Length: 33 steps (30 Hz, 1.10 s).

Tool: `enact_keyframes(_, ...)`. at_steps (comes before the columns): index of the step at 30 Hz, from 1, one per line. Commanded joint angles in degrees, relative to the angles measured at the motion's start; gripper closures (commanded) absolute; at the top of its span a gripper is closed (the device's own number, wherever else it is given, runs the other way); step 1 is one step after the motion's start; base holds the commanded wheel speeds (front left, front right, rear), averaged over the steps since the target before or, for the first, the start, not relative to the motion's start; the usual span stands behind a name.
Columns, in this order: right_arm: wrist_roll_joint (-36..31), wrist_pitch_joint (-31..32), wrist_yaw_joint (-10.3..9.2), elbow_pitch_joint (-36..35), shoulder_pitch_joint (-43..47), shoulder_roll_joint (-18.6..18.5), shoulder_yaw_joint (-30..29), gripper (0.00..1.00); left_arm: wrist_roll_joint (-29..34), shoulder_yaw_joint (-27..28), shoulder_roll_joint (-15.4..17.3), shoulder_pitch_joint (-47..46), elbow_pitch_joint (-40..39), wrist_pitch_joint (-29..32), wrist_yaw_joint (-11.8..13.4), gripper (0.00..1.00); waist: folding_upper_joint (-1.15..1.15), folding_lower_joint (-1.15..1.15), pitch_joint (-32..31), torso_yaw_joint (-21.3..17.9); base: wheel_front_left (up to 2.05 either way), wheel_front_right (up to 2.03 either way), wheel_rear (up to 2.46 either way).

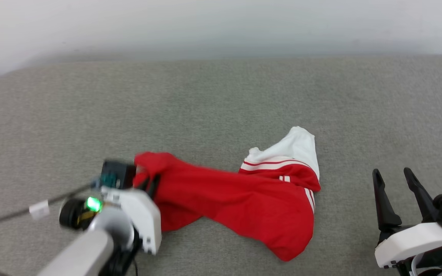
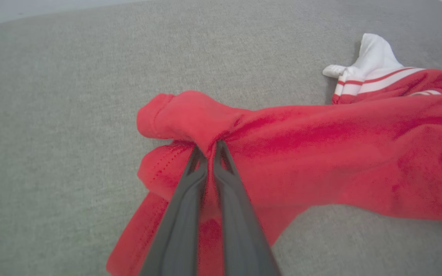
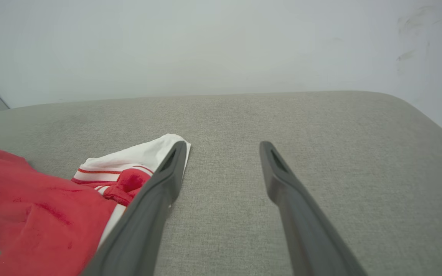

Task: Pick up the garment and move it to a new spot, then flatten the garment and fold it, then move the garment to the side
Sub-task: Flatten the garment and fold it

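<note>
The table [image 1: 221, 96], topped in grey fabric, runs wide and bare on every side of both tools. The shirt [image 1: 244, 199] lies on it as a twisted, crumpled band, stretching from the left tool across toward the right tool and stopping short of it.

The left tool [image 2: 209, 149] is pinched tight on a bunched fold of red cloth at the near end of the shirt, fingers almost touching with the fabric squeezed between them. The cloth beside the grip looks lifted and drawn taut, while the far end rests on the table. The right tool [image 1: 391, 171] stands with its fingers spread wide and nothing in them, just beside the shirt's far end but apart from it.

The step in hand looks like carrying the shirt to a new spot. The left tool holds only a small gather of cloth, so a slow, steady lift should keep it from slipping out. Raising the grip high enough for the trailing end to clear the table would stop it dragging and twisting further.

The white sleeve [image 1: 297, 143] with its striped trim [image 1: 271, 164] lies nearest the right tool. It would be a sensible second hold for spreading the shirt flat later.
</note>
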Motion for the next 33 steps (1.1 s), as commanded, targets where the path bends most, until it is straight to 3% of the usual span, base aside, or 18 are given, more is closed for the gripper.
enact_keyframes(1, -0.14, 0.28, -0.02, -0.41, 0.62, 0.04, -0.12, 0.0, -0.67, 0.08, 0.85, 3.76, -1.83, -0.24, 1.41, 1.0, 0.0, 0.0, -1.85, 1.91, 0.0, 0.0, 0.0)
enact_keyframes(7, 0.07, 1.39, -0.02, -0.86, 2.48, 0.04, -0.51, 0.0, -5.04, -1.49, 1.46, 17.99, -7.11, 0.79, 5.74, 1.0, 0.0, 0.0, -4.77, 3.71, 0.0, 0.0, 0.0)
enact_keyframes(13, 0.25, 2.42, -0.02, -1.25, 4.02, 0.04, 0.06, 0.0, -9.06, -2.66, -0.53, 25.65, -6.19, 0.99, 6.63, 0.97, 0.0, 0.0, -7.58, 3.62, 0.0, 0.0, 0.0)
enact_keyframes(14, 0.27, 2.52, -0.02, -1.35, 4.23, 0.04, 0.19, 0.0, -9.41, -2.38, -0.91, 26.27, -5.89, 0.37, 6.81, 0.52, 0.0, 0.0, -8.1, 3.47, 0.0, 0.0, 0.0)
enact_keyframes(15, 0.27, 2.53, -0.02, -1.52, 4.52, 0.03, 0.29, 0.0, -9.04, -2.44, -0.97, 26.52, -5.64, -0.2, 6.87, 0.0, 0.0, 0.0, -8.41, 3.36, 0.0, 0.0, 0.0)
enact_keyframes(20, 0.4, 2.95, -0.02, -2.15, 5.26, 0.05, 0.4, 0.0, -6.48, -1.56, -1.98, 24.34, -6.87, -5.05, 7.03, 0.0, 0.0, 0.0, -9.29, 3.05, 0.0, 0.0, 0.0)
enact_keyframes(22, 0.71, 2.92, -0.02, -2.23, 5.72, 0.04, 0.03, 0.0, -3.51, -0.36, -2.65, 22.12, -8.8, -10.29, 7.41, 0.0, 0.0, 0.0, -9.81, 2.99, 0.0, 0.0, 0.0)
enact_keyframes(33, 1.13, 2.57, -0.02, -1.42, 6.31, 0.04, -0.67, 0.0, 2.59, 4.19, -2.62, 17.33, -10.59, -20.92, 9.35, 0.0, 0.0, 0.0, -10.99, 2.56, 0.0, 0.0, 0.0)
